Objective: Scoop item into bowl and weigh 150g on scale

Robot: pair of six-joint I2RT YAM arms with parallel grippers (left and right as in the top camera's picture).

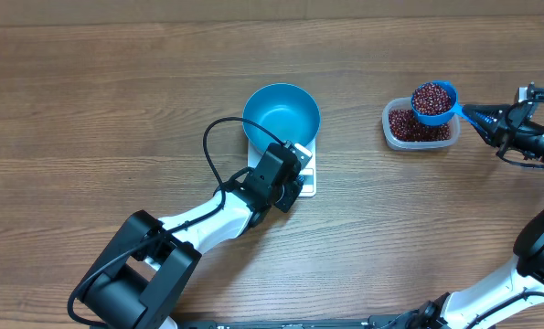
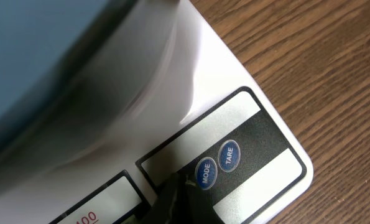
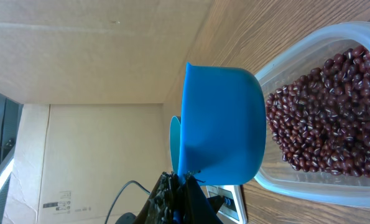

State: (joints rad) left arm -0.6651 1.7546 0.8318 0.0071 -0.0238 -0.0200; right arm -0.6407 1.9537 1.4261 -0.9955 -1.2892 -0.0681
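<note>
Left pincer [image 1: 293, 183], pressed together, sits at the buttons [image 2: 229, 155] of the scale [image 2: 247, 118] (bowl [image 1: 281, 114] on top). Right pincer [image 1: 489, 119] pinches the scoop [image 1: 450, 108], heaped with beans [image 1: 432, 95], above the tub [image 1: 390, 117].

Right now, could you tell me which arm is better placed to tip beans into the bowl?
Right. Its gripper is shut on the scoop, full of beans, above the tub. The left gripper is shut on nothing, down at the scale buttons, beside the empty bowl.
</note>
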